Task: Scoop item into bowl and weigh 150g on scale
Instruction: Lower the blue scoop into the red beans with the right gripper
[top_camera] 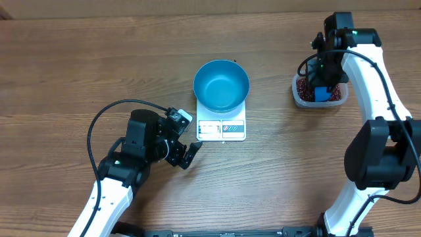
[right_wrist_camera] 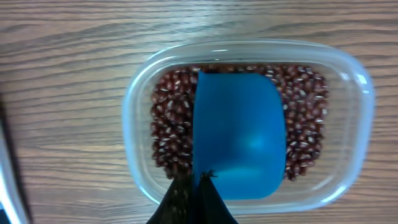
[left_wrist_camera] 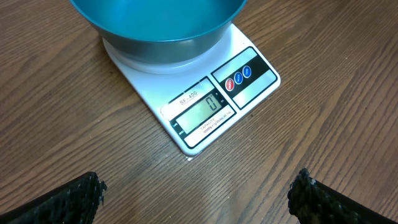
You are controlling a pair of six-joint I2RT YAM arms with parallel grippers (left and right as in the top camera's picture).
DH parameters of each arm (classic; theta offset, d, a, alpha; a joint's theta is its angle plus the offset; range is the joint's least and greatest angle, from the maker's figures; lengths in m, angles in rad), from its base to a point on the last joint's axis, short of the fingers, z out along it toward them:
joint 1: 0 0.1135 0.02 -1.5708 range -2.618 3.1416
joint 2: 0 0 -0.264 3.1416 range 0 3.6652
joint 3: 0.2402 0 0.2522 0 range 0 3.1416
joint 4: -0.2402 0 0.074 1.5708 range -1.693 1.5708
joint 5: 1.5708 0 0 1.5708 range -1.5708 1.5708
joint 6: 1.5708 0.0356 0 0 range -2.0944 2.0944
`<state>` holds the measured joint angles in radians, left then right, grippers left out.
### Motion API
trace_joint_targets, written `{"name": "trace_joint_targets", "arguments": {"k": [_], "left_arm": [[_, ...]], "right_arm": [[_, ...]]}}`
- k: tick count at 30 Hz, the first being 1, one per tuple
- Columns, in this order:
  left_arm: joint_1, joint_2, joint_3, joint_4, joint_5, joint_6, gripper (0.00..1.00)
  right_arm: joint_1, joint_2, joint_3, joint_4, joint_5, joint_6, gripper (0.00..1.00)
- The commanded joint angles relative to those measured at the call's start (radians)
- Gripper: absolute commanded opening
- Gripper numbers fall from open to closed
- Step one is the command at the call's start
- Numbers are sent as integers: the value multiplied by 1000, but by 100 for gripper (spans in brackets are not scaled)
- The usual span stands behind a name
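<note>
Ahead of the released left gripper (left_wrist_camera: 199,202), the small white square digital scale (left_wrist_camera: 149,87) carries the round deep blue bowl (left_wrist_camera: 155,25); only that wrist view shows its display (left_wrist_camera: 202,112) at zero. Below the right gripper (right_wrist_camera: 194,186), clenched on a small blue scoop (right_wrist_camera: 239,137), dark red-brown beans (right_wrist_camera: 171,124) fill a clear plastic tub (right_wrist_camera: 359,124)

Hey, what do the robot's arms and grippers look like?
Both the left arm and right arm have smooth white links joined by bulky black joint housings, each with a looping black cable. The left gripper and right gripper have black, rough-textured fingers.
</note>
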<state>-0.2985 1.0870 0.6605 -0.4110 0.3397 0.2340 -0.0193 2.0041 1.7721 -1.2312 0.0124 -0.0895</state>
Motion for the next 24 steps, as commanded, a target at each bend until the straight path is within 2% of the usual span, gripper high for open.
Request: {"name": "trace_joint_targets", "arguments": {"k": [1, 16, 24], "left_arm": [[6, 5, -6, 3, -3, -21, 100], [6, 5, -6, 3, -3, -21, 100], [6, 5, -6, 3, -3, -21, 100]], "right_arm": [[-8, 6, -19, -11, -157, 16, 4], [-153, 7, -21, 0, -466, 17, 4], [-172, 7, -97, 23, -494, 17, 4]]}}
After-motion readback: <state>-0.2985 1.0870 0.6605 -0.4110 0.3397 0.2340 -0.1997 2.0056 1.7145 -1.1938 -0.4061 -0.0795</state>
